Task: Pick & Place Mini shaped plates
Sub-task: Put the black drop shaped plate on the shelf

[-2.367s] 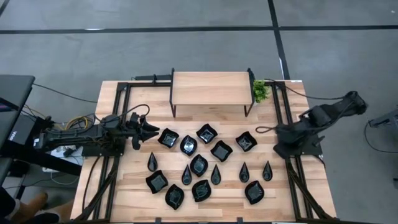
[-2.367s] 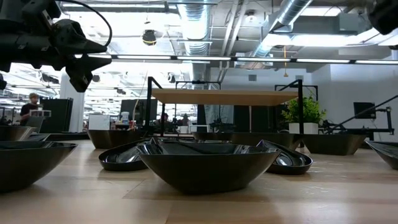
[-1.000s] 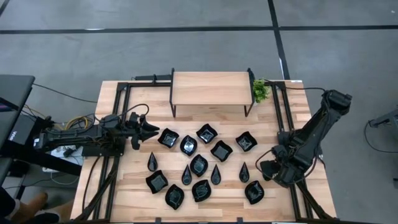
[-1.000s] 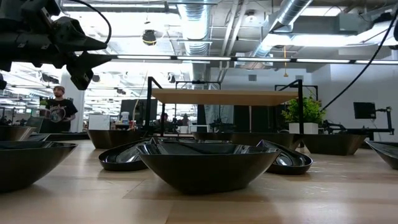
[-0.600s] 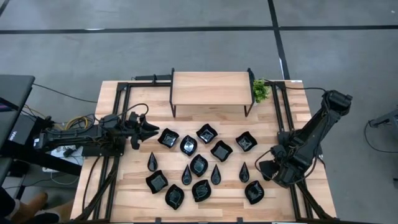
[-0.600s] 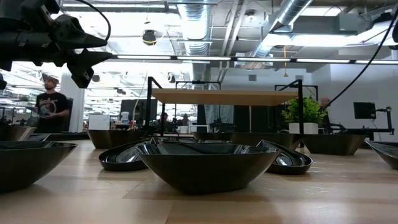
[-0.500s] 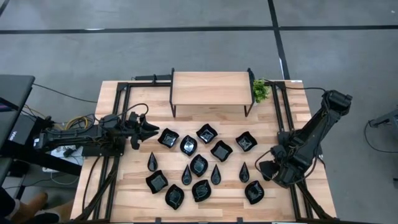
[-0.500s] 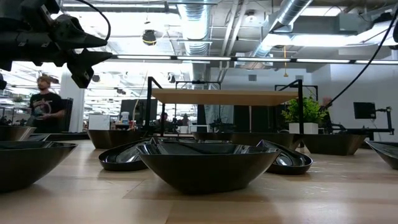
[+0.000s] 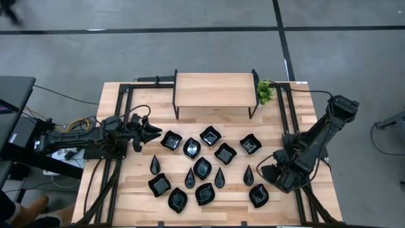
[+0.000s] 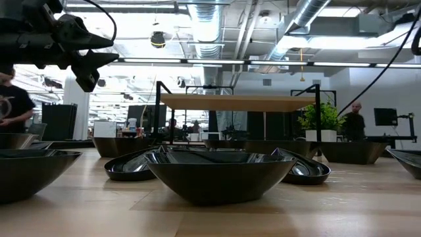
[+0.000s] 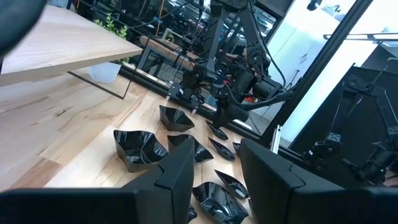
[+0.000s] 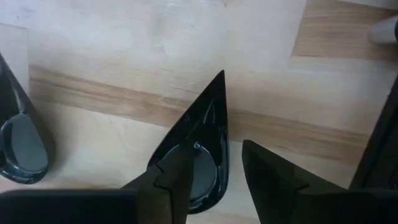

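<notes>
These little black dishes are looking glossy and hard, so I'm guessing light, stiff, chippy if dropped, and pretty slippery for a pinch. Best bet is probably pinching across a raised rim, one finger inside the bowl and one outside, rather than squeezing the whole dish.

The right gripper [image 9: 271, 173] is hanging low over the teardrop dish [image 12: 196, 158] at the right end of the bunch, and its jaws are standing apart with nothing between them, the rounded end of the teardrop showing in the gap. The point of that dish is aiming away from the wrist. Going for the rim at the wide end seems safer than the thin tip.

The rest of the dishes [image 9: 202, 168] are sitting scattered over the front half of the worktop [image 9: 139, 196], in front of the small wooden shelf [image 9: 215, 89]: teardrops, wavy-edged squares and leafy rounded ones, all shiny black with light glinting off the insides.

The left gripper [image 9: 150, 132] is hovering off the worktop at the left of the group, jaws parted and holding nothing.
</notes>
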Motion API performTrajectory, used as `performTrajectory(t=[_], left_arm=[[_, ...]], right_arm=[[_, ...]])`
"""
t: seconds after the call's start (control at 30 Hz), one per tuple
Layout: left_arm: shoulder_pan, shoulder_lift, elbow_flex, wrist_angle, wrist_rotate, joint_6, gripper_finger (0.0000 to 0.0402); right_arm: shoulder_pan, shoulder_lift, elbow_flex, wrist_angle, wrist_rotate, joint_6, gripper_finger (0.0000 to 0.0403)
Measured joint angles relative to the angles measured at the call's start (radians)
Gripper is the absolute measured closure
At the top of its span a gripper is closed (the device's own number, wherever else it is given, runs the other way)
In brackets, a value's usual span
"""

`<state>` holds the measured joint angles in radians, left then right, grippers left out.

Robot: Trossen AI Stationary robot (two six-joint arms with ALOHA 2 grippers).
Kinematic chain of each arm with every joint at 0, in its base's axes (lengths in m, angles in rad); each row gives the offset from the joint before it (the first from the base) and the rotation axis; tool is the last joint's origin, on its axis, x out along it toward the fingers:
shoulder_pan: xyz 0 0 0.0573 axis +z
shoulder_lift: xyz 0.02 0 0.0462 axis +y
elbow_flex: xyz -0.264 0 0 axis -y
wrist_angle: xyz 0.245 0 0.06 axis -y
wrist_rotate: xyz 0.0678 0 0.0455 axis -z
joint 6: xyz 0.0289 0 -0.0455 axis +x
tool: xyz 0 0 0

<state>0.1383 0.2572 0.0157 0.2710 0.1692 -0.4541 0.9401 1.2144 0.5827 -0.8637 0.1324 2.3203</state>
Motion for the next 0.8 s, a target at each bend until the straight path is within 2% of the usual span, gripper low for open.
performTrajectory(t=[0.33, 0.53, 0.8], left_arm=[[0.0, 0.0, 0.0, 0.012, 0.0, 0.0, 0.027], [0.0, 0.0, 0.0, 0.02, 0.0, 0.0, 0.027], [0.0, 0.0, 0.0, 0.028, 0.0, 0.0, 0.027]], right_arm=[[0.01, 0.005, 0.0, -0.006, -0.031, 0.0, 0.0287], [0.009, 0.005, -0.041, 0.073, -0.032, 0.0, 0.0295], [0.008, 0.002, -0.043, 0.079, -0.032, 0.0, 0.0296]])
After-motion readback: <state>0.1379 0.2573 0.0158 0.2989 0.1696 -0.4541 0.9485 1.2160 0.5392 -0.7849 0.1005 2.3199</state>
